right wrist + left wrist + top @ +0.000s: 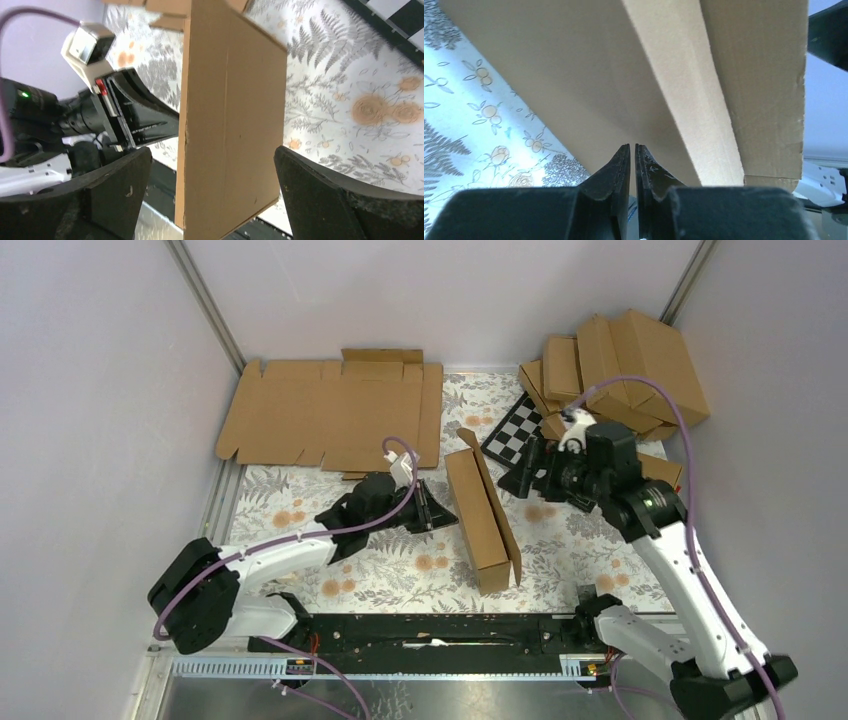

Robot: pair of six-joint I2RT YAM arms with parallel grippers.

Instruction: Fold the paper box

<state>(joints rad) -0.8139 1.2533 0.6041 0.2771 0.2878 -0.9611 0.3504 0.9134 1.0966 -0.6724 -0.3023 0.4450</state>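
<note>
The paper box (478, 515) is a long brown cardboard carton lying mid-table, with its lid flap standing slightly raised along its right side. My left gripper (443, 514) is shut, and its tips are at the box's left wall. In the left wrist view the fingers (623, 160) nearly touch with nothing between them, and the box wall (589, 75) fills the view ahead. My right gripper (527, 478) is open on the box's right side. In the right wrist view the box (232, 115) stands between and beyond the wide-open gripper (212, 152), untouched.
A flat cardboard blank (330, 412) lies at the back left. A pile of folded cartons (620, 370) sits at the back right, with a black-and-white checkered board (515, 430) beside it. White walls enclose the floral tablecloth (400, 570). The left arm shows in the right wrist view (90, 115).
</note>
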